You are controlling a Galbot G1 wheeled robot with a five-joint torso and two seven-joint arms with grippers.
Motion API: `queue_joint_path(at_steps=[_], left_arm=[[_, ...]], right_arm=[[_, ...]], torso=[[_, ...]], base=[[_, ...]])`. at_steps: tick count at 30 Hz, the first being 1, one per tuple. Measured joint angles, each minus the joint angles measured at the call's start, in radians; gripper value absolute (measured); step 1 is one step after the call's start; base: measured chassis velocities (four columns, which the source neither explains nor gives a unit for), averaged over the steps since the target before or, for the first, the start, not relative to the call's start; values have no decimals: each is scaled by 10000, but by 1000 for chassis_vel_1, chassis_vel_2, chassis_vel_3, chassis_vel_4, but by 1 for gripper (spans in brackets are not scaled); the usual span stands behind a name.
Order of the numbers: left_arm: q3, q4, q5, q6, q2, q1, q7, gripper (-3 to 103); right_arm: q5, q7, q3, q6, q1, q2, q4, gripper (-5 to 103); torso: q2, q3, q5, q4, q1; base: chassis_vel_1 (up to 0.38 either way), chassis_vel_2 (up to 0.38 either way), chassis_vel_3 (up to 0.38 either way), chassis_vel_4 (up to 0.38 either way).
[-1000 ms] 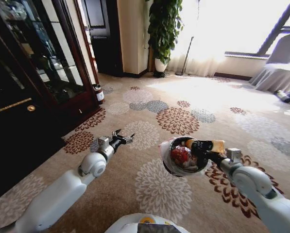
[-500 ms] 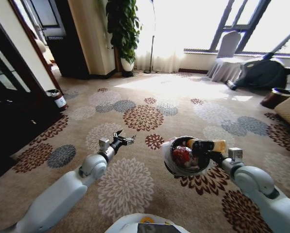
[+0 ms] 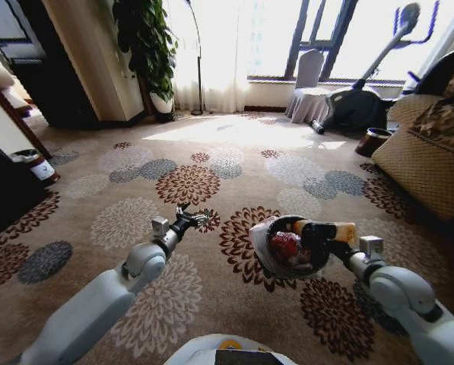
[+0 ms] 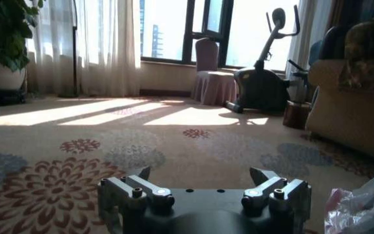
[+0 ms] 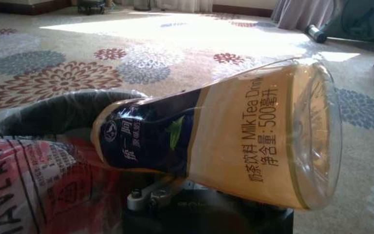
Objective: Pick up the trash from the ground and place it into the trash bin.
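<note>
Head view: flowered carpet [image 3: 234,144], window behind. Left gripper [image 3: 190,219] held out above it, fingers wide, empty. Right gripper [image 3: 318,232] clamps the rim of the trash bin [image 3: 287,245], a bottle lying across the top, red-and-white bag [image 3: 284,245] inside. Left wrist view: fingers spread. Right wrist view: milk-tea bottle neck-down into the bin.

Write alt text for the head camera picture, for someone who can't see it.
The right gripper, with a bottle lying across it, holds the rim of the bag-lined trash bin, which already contains a red-and-white plastic bag. The left gripper reaches forward, open and empty, above flower-patterned carpet in a sunlit room.
</note>
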Motion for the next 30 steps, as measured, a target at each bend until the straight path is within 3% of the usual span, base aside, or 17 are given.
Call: queue_joint_path(at_steps=[11,13,18,21,30], left_arm=[[6,-154,22,28,21,92,-51,100],[7,-188,31,31,21,141,-64,100],[-14,-254,104,34,20,274,-81,100],[-38,-291,117,35,21,323,-87,100],[-79,-448,178,41,40,565,-103,100]], right_arm=[[-273,-197,431,134,-450,286,79,1],[-292,-210,441,151,-495,316,78,1],[-300,-244,522,151,-573,327,95,1],[-285,-264,550,152,-600,310,136,1],[-288,-280,741,156,-830,380,276,1]], torso=[[0,1,-3,-10,0],[0,1,12,-11,0],[0,0,-15,-4,-1],[0,-1,-2,4,-1],[0,1,-1,-5,-1]], base=[[-243,-289,231,270],[-151,-275,134,219],[-47,-172,49,183],[-2,-80,21,105],[-64,-196,65,201]])
